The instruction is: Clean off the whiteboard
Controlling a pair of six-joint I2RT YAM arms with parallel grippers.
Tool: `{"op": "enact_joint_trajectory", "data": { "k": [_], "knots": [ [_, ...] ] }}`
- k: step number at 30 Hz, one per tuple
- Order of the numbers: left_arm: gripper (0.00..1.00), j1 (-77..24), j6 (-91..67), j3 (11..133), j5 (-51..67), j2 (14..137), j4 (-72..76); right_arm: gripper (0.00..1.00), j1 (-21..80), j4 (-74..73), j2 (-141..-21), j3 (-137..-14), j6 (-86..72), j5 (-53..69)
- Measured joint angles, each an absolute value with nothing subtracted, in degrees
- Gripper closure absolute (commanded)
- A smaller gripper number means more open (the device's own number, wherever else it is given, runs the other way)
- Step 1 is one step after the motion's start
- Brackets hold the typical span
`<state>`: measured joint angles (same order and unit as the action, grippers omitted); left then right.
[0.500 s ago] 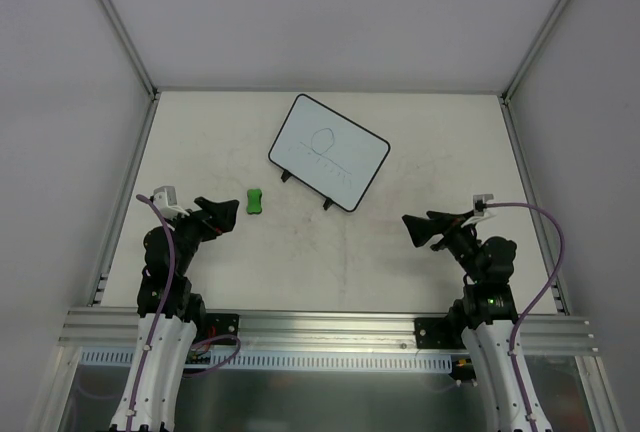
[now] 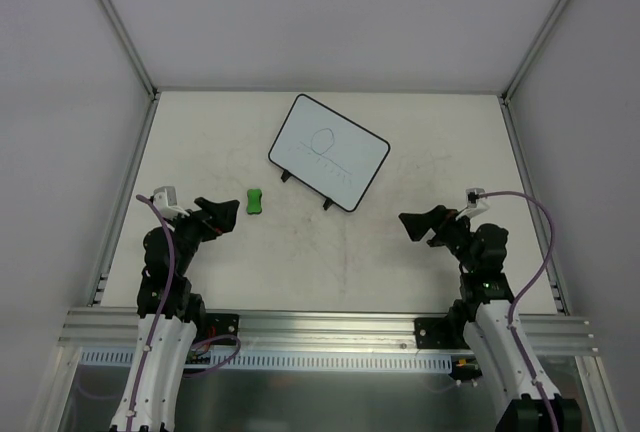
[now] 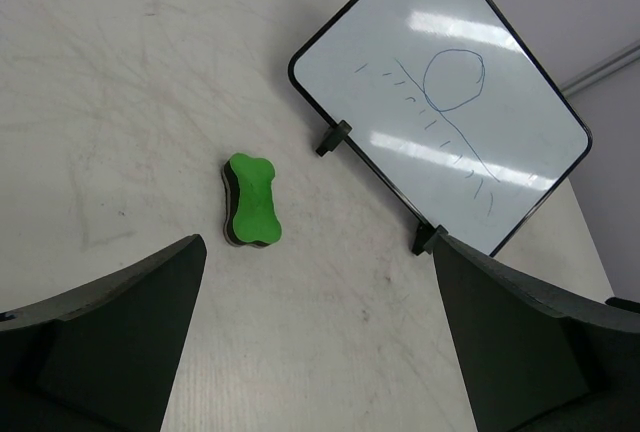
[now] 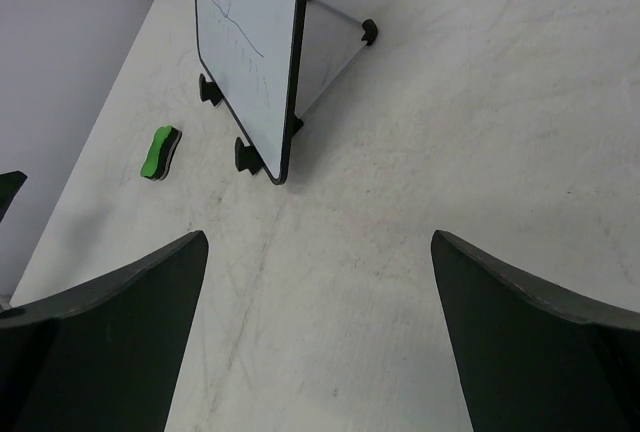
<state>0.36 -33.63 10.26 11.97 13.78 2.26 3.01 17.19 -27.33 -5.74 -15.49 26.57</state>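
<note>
From above, the whiteboard (image 2: pixel 330 152) was seen propped toward the far middle of the table (image 2: pixel 200 132), turned at an angle. A drawn loop and a ticked line were left unwiped on its face. The green eraser (image 2: pixel 256 200) was found lying just off the board's near-left side, apart from it. The left gripper (image 2: pixel 230 218) was held near that eraser with jaws spread and nothing between them, exactly where it had been half a second before. The change was on the other side. The right gripper (image 2: pixel 408 228) had been carried a little to the left, its arm tipped inward, with jaws likewise wide and empty.

Through the left wrist camera, the green eraser (image 3: pixel 252 200) was framed ahead between the two spread fingers (image 3: pixel 110 342) and touched by neither. The whiteboard (image 3: pixel 440 122) was seen behind and to the right, raised on its small black feet (image 3: pixel 333 138).

Through the right wrist camera, the whiteboard (image 4: pixel 245 32) was caught nearly edge-on, leaning back on a rear stand. The eraser lay beyond its left side, and open table was seen between the parted fingers (image 4: pixel 540 342).

The right arm's small shift was judged the opening of an approach (whether to steady the board could not be settled). With the eraser not yet lifted and every mark intact, the task was judged barely begun.
</note>
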Motion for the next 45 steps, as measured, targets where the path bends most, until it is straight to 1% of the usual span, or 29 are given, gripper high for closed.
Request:
{"op": "enact_joint_trajectory", "data": {
  "k": [6, 11, 15, 21, 27, 31, 35, 39, 45],
  "knots": [
    [0.01, 0.36, -33.63, 10.26, 11.99, 13.69, 2.26, 0.01, 3.05, 25.50, -36.49, -7.09, -18.59, 29.02],
    [0.01, 0.36, -33.41, 10.61, 11.86, 14.35, 2.15, 0.01, 3.11, 29.30, -42.00, -12.88, -18.96, 29.85],
    [0.01, 0.36, -33.41, 11.84, 11.81, 17.28, 2.17, 0.01, 3.16, 33.91, -47.13, -16.21, -19.00, 30.70],
    [0.01, 0.36, -33.41, 12.19, 11.81, 19.73, 2.07, 0.01, 3.16, 43.75, -60.10, -19.20, -21.63, 32.10],
    [0.01, 0.36, -33.28, 12.19, 11.75, 18.72, 2.02, 0.06, 3.16, 53.56, -72.42, -22.68, -24.18, 33.19],
    [0.01, 0.36, -33.10, 12.19, 11.62, 18.24, 2.02, 0.07, 3.20, 60.40, -79.77, -26.13, -26.50, 34.37],
    [0.01, 0.36, -32.91, 12.19, 11.46, 18.31, 2.00, 0.10, 3.38, 67.42, -86.43, -28.71, -28.42, 35.53],
    [0.01, 0.36, -32.29, 12.25, 11.49, 19.49, 1.96, 0.12, 3.73, 70.91, -92.44, -31.09, -29.47, 36.49],
    [0.01, 0.36, -31.88, 12.82, 11.46, 20.75, 1.02, 0.17, 4.64, 72.03, -99.70, -33.87, -30.72, 37.52]
  ]
}}
